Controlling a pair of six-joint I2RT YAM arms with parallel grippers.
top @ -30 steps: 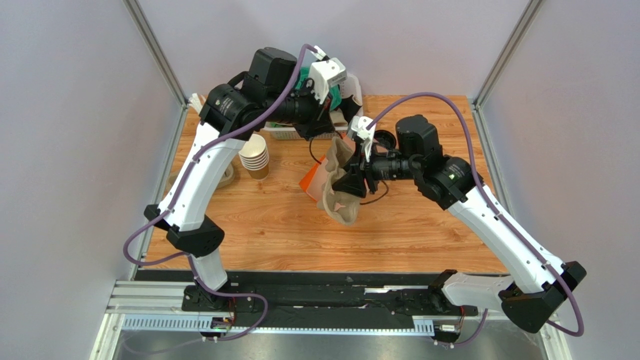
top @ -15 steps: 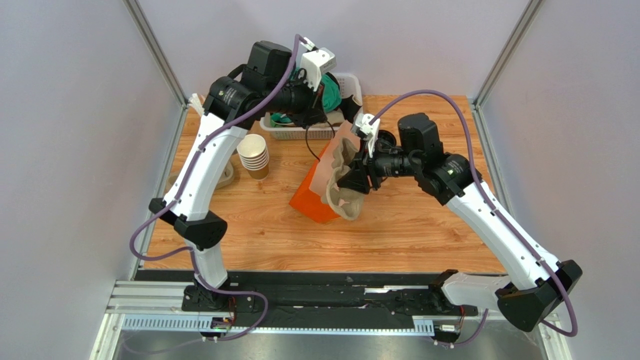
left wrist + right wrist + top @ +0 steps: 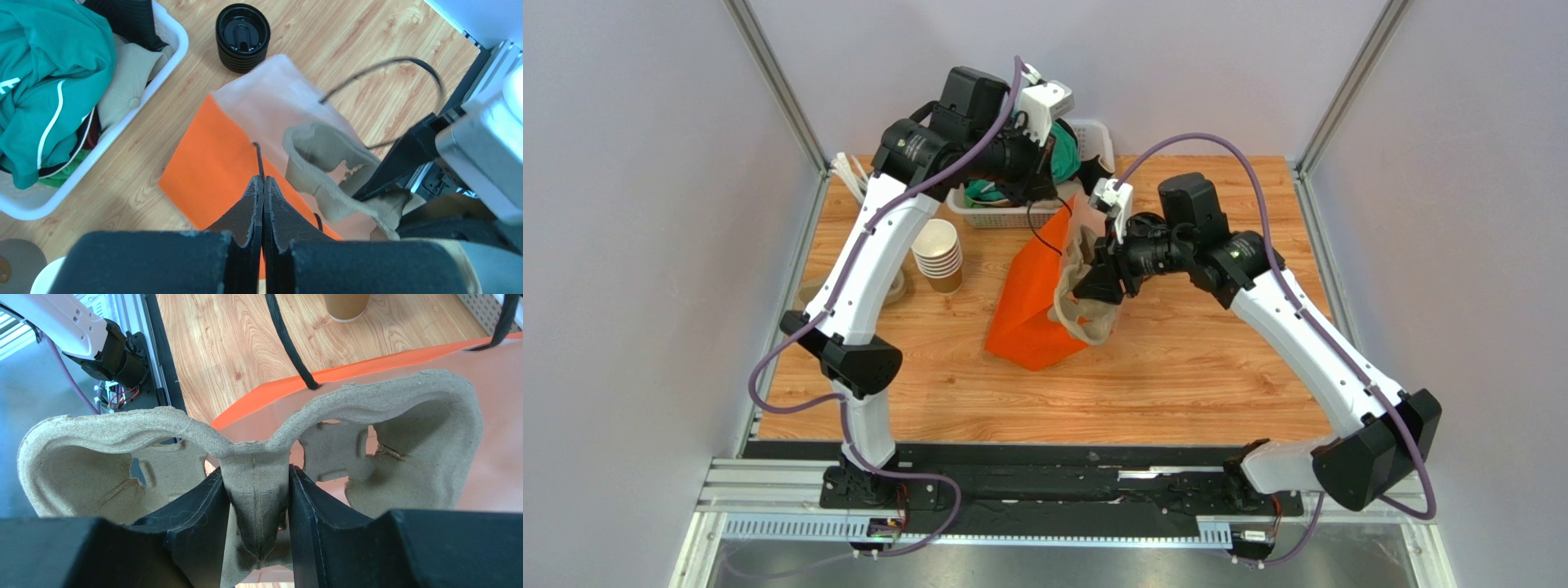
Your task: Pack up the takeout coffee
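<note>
Left gripper [image 3: 263, 184]: fingers pinched together on the black cord handle [image 3: 258, 160], lowering the orange bag [image 3: 1020, 312]. Right gripper [image 3: 256, 478]: clamped on the centre rib of the pulp cup tray [image 3: 393, 398], which sits lengthwise along the bag mouth at centre frame. You can locate a black lidded cup in the left wrist view.

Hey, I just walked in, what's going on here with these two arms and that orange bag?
The left end effector is shut on the black cord handle of the orange bag, which stands tilted on the wooden table. The right end effector grips a pulp cup carrier by its centre ridge, right at the bag's mouth. The carrier's pockets look empty.
</note>
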